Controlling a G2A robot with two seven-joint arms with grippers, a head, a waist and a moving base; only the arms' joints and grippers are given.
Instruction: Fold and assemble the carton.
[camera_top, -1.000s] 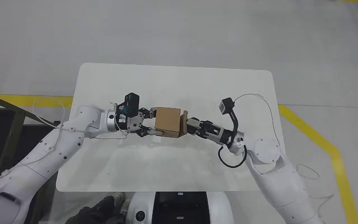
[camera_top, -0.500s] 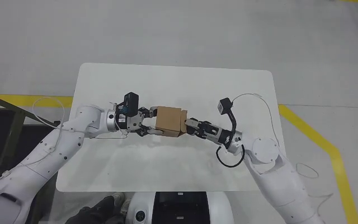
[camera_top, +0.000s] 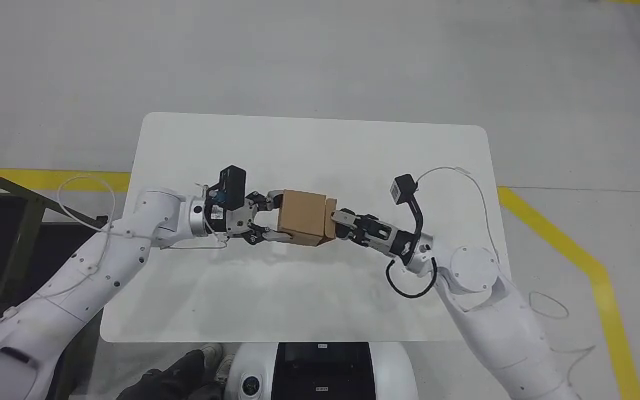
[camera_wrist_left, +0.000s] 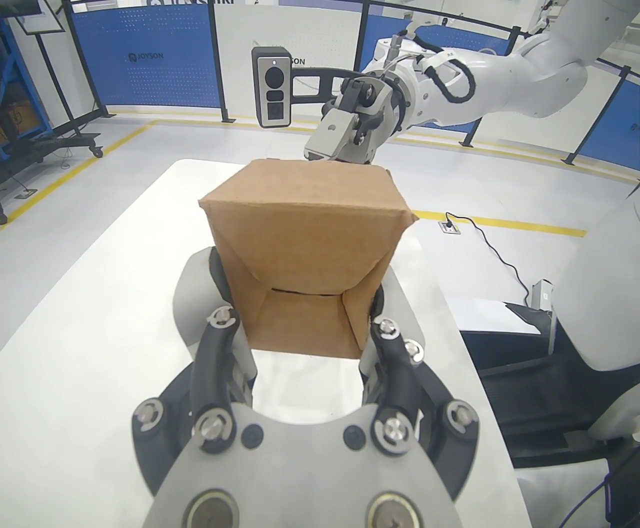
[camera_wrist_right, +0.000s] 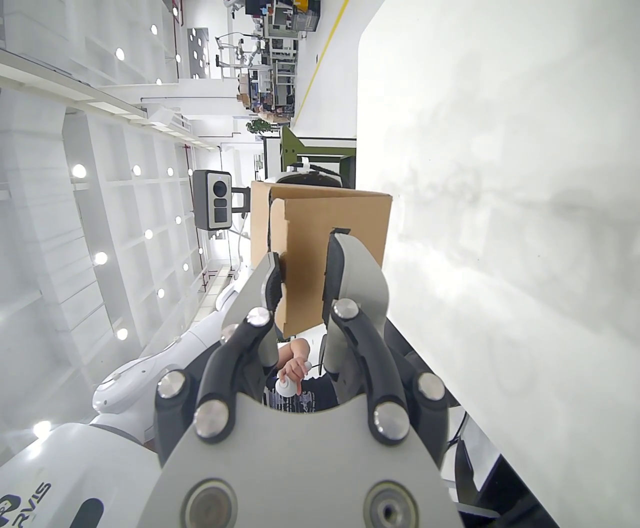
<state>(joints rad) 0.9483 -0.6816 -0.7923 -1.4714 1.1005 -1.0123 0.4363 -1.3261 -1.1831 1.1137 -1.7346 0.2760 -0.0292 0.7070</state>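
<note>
The carton (camera_top: 303, 215) is over the middle of the white table (camera_top: 300, 140), lying left to right between the two arms. The left gripper (camera_top: 262, 222) has hold of its left, open end. Its fingers (camera_wrist_left: 192, 287) are spread wide, one pressed against the outside of each side flap, and an upper flap slants inward between them. The right gripper (camera_top: 337, 222) takes the opposite end with a far narrower opening, its fingers (camera_wrist_right: 350, 280) closed on either side of a cardboard flap there. The carton is held up well clear of the table.
</note>
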